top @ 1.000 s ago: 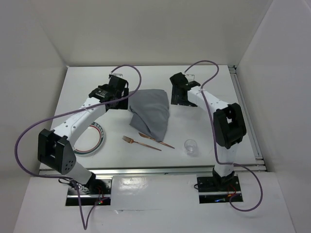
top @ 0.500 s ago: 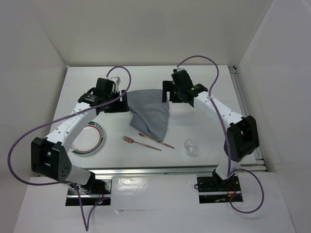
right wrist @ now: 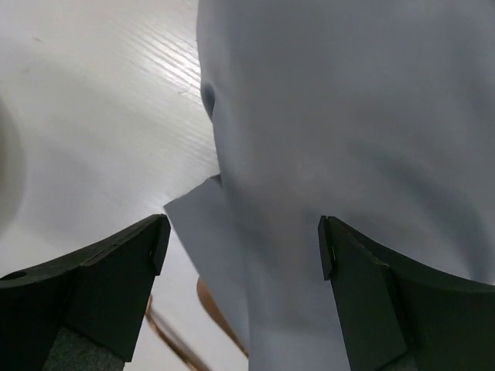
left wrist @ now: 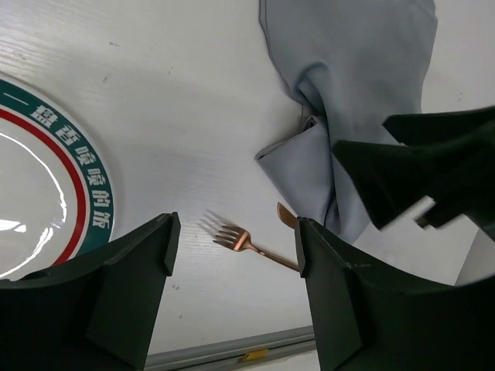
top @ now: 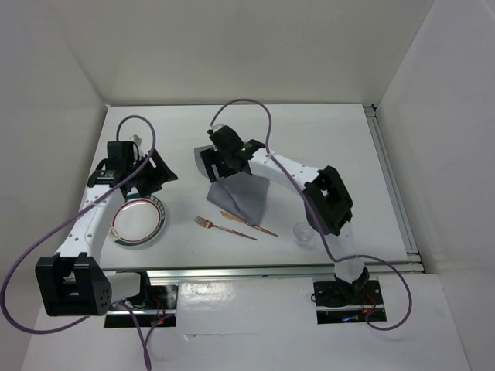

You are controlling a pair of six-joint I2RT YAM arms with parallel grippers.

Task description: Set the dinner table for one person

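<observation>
Both right arm (top: 288,165) and pincer (top: 209,162) lean leftward, seemingly over cloth (top: 246,195).

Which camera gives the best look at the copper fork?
The top external view: the whole fork lies in the open, tines to handle end. The left wrist view catches only its tines and some handle. The right wrist view shows just copper slivers by the grey cloth, too partial to identify.

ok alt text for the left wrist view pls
A crumpled grey cloth lies on the white table, with a copper fork below it and a red-and-green-rimmed plate at left. The left arm's open jaws frame the bottom edge.
</observation>
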